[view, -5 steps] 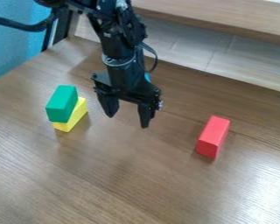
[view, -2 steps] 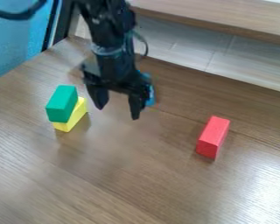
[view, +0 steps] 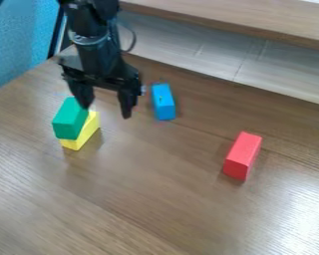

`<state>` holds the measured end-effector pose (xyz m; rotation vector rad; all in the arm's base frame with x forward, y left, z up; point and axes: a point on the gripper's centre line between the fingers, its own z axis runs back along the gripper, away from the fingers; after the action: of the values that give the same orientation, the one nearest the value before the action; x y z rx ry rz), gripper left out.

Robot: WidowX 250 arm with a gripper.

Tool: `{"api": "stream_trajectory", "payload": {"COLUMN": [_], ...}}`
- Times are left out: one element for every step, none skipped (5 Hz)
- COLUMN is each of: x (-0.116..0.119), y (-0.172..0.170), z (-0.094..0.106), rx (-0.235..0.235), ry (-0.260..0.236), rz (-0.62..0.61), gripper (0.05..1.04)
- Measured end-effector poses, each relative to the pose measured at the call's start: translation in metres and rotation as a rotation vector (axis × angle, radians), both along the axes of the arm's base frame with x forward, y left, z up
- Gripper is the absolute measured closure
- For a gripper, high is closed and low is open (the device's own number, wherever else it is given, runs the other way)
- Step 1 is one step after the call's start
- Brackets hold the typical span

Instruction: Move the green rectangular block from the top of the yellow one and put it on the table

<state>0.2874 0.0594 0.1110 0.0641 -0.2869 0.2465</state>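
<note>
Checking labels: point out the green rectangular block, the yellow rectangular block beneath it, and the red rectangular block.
Green block point(view: 66, 114): camera view, top face.
Yellow block point(view: 88, 130): camera view, long side.
Red block point(view: 244, 147): camera view, top face.

Wide passage over the table point(view: 152, 184) between 2 obstacles, block stack point(view: 70, 122) and red block point(view: 243, 153)

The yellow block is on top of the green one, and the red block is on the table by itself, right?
Not quite. The camera view shows the green block on top of the yellow block. The red block is on the table by itself, just like you said.
</note>
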Motion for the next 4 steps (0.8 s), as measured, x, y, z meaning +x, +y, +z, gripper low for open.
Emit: {"api": "stream_trajectory", "payload": {"x": [-0.005, -0.012, -0.015, -0.015], "y": [0.026, 0.043, 0.06, 0.068], "z": [0.004, 0.011, 0.016, 0.009], "rx": [0.004, 0.013, 0.02, -0.005], "ry": [-0.001, -0.016, -0.024, -0.013], "rz": [0.068, 0.125, 0.172, 0.207], "gripper": [0.083, 0.083, 0.083, 0.083]}}
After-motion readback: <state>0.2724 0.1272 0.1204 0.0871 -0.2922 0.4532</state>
